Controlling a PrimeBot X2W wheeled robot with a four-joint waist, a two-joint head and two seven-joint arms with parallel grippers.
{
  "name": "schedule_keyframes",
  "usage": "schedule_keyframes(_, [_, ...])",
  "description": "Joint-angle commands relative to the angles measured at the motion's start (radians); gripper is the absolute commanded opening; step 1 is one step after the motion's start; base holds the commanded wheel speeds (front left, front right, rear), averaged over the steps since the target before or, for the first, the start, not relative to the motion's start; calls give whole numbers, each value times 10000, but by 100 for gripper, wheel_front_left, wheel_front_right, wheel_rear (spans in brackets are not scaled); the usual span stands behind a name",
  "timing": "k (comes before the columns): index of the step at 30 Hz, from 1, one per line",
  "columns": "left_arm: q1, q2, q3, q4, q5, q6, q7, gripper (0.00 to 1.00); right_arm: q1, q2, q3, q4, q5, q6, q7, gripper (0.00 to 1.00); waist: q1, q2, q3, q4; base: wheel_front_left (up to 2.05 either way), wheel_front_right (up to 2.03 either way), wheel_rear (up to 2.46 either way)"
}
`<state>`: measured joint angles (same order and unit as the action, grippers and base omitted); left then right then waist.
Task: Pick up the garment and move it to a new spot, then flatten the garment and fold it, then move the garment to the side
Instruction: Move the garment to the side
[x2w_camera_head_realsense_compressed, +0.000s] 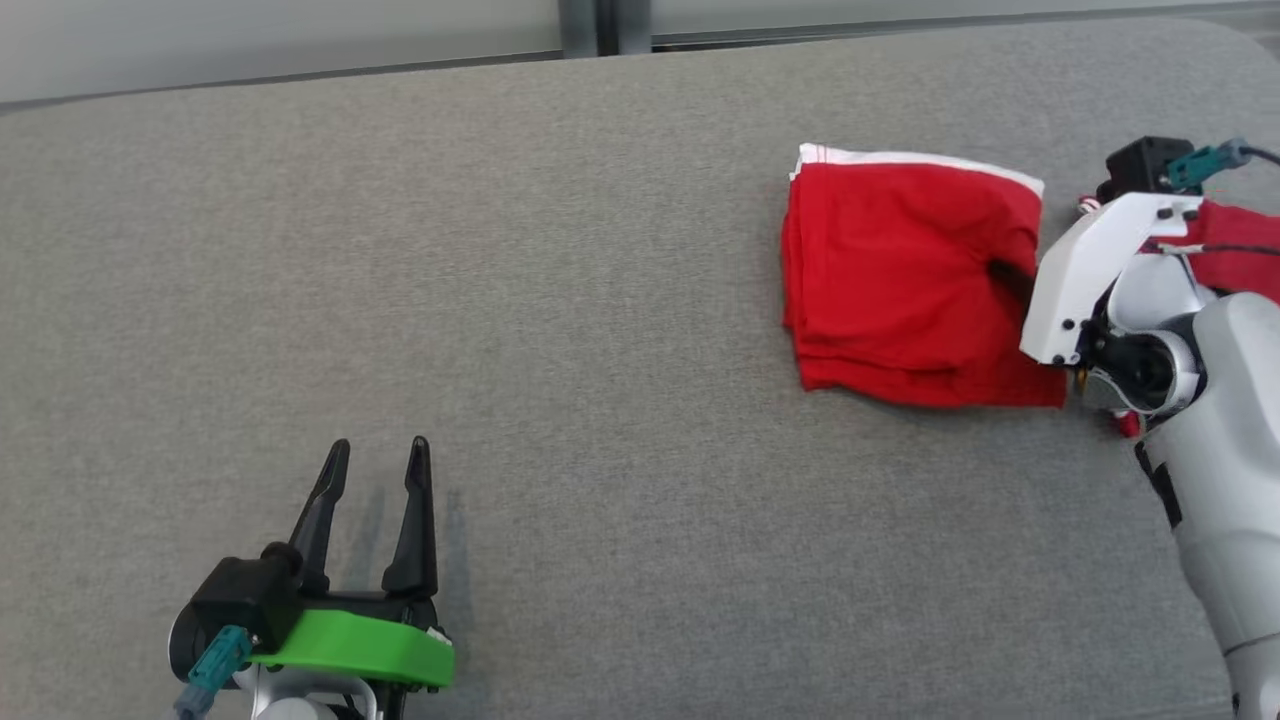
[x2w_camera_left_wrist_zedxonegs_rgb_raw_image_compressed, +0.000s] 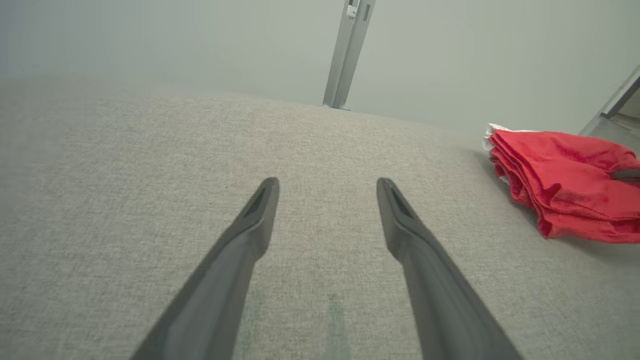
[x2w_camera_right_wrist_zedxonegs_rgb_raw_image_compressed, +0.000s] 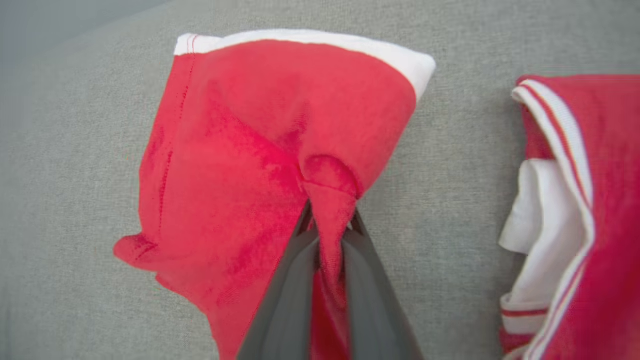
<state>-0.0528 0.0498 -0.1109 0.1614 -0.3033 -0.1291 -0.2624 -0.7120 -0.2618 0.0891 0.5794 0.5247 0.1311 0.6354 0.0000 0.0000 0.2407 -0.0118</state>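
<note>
Right of centre on the grey fabric-covered counter (x2w_camera_head_realsense_compressed: 500, 300): folded red cloth garment (x2w_camera_head_realsense_compressed: 900, 280). Near-square stack, no clear long axis; white-banded edge points away from the robot. right gripper (x2w_camera_right_wrist_zedxonegs_rgb_raw_image_compressed: 330, 222) clenched on a pinch of its right side. left gripper (x2w_camera_head_realsense_compressed: 379, 445) released, well apart. second red-and-white garment (x2w_camera_right_wrist_zedxonegs_rgb_raw_image_compressed: 575, 200) lies near.

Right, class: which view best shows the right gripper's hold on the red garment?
The right wrist view: the right gripper is shut on a pinch of the folded red garment. The head view mostly hides the fingers behind the wrist; the left wrist view catches one fingertip.
</note>
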Motion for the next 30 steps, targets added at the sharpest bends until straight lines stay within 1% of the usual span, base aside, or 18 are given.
schedule_keyframes(1, [-87, 23, 9, -92, 72, -30, -27, 100, -174, -204, 74, -262, -42, -10, 167, 0, 0, 0, 192, -853, 0, 0, 0])
schedule_keyframes(5, [-293, 129, -176, -51, 222, -30, -27, 100, -315, -702, 113, -1077, -137, -10, 856, 0, 0, 0, 360, -1175, 0, 0, 0])
schedule_keyframes(8, [-448, 212, -228, -21, 253, -30, -26, 100, -285, -1000, 61, -1575, -124, -10, 1573, 0, 0, 0, 439, -1254, 0, 0, 0])
schedule_keyframes(13, [-500, 275, -55, -47, 203, -30, -27, 100, -89, -1529, -371, -2329, -239, -10, 2362, 0, 0, 0, 552, -1163, 0, 0, 0])
schedule_keyframes(18, [-539, 290, -155, 20, 152, -30, -27, 100, 127, -2031, -920, -2545, -773, -10, 2978, 0, 0, 0, 690, -916, 0, 0, 0])
schedule_keyframes(19, [-539, 290, -155, 20, 152, -30, -27, 100, 127, -2031, -920, -2545, -773, -10, 2978, 0, 0, 0, 690, -916, 0, 0, 0])
schedule_keyframes(21, [-627, 276, -207, 40, 120, -30, -27, 100, 160, -2258, -1041, -2484, -972, -10, 3167, 0, 0, 0, 744, -793, 0, 0, 0])
schedule_keyframes(23, [-660, 256, -251, 62, 90, -30, -27, 100, 166, -2601, -1086, -2474, -1371, -11, 3141, 0, 0, 0, 794, -673, 0, 0, 0])
schedule_keyframes(25, [-695, 242, -277, 97, 75, -30, -27, 100, 188, -2761, -1175, -2324, -1693, -11, 3120, 0, 0, 0, 832, -554, 0, 0, 0])
schedule_keyframes(28, [-706, 227, -247, 188, 86, -30, -27, 100, 272, -3066, -1210, -2160, -2400, -13, 2742, 0, 0, 0, 862, -407, 0, 0, 0])
schedule_keyframes(30, [-734, 216, -245, 243, 86, -30, -25, 100, 394, -3075, -1295, -1941, -2764, -13, 2534, 0, 0, 0, 875, -323, 0, 0, 0])
